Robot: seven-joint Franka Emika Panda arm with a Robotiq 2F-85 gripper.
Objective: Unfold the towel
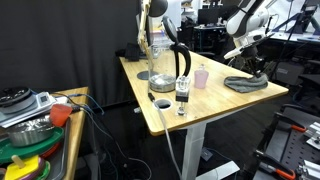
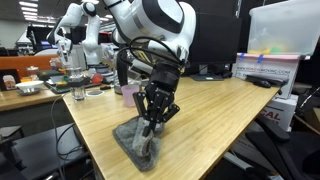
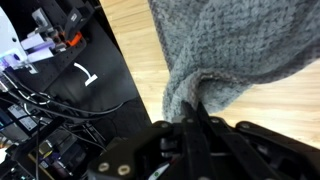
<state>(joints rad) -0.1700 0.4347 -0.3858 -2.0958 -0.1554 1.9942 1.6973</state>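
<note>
Here the jaws are clenched on a pinched fold of the towel (image 3: pixel 230 50), which lies near the worktop (image 2: pixel 220 105) corner. The fold should be lifted slowly and drawn outward, so that the cloth opens flat. One towel, one pink cup (image 1: pixel 201 76) and one worktop are counted.

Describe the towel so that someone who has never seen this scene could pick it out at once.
Start at the light wooden table. At its end beyond the pink cup, under the robot's hand, lies the towel. It is the only soft thing there: a rumpled grey-green cloth, flatter and wider than the cup.
</note>
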